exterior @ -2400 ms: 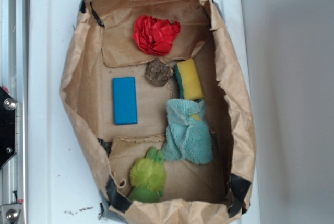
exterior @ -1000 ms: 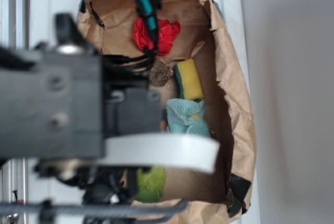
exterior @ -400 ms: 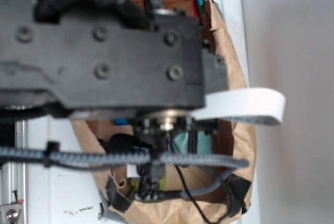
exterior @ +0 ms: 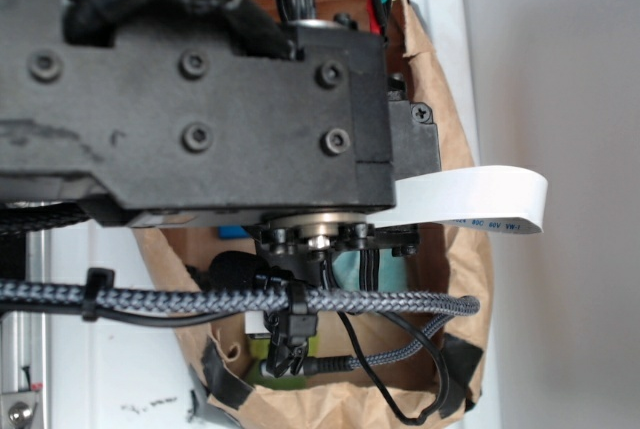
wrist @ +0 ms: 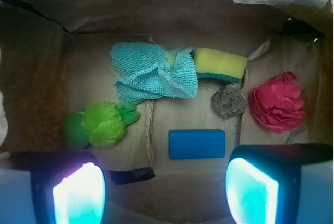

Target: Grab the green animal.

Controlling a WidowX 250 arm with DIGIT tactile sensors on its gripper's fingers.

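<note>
The green animal (wrist: 102,125), a lime fuzzy plush with darker green ends, lies on the floor of the brown paper-lined box at the left of the wrist view. In the exterior view only a sliver of the green animal (exterior: 262,367) shows under the arm and cables. My gripper (wrist: 164,185) hovers high over the box, open, its two glowing fingers (wrist: 79,192) wide apart with nothing between them. The plush sits just beyond the left finger, apart from it.
On the box floor lie a teal cloth (wrist: 154,72), a yellow sponge (wrist: 219,63), a grey lump (wrist: 228,100), a red crumpled ball (wrist: 276,101) and a blue block (wrist: 197,143). Paper walls (wrist: 130,2) ring the floor. The arm (exterior: 190,89) covers most of the exterior view.
The arm has swung in over the box and now blocks most of the exterior view; since 0.4 s ago it has barely shifted.
</note>
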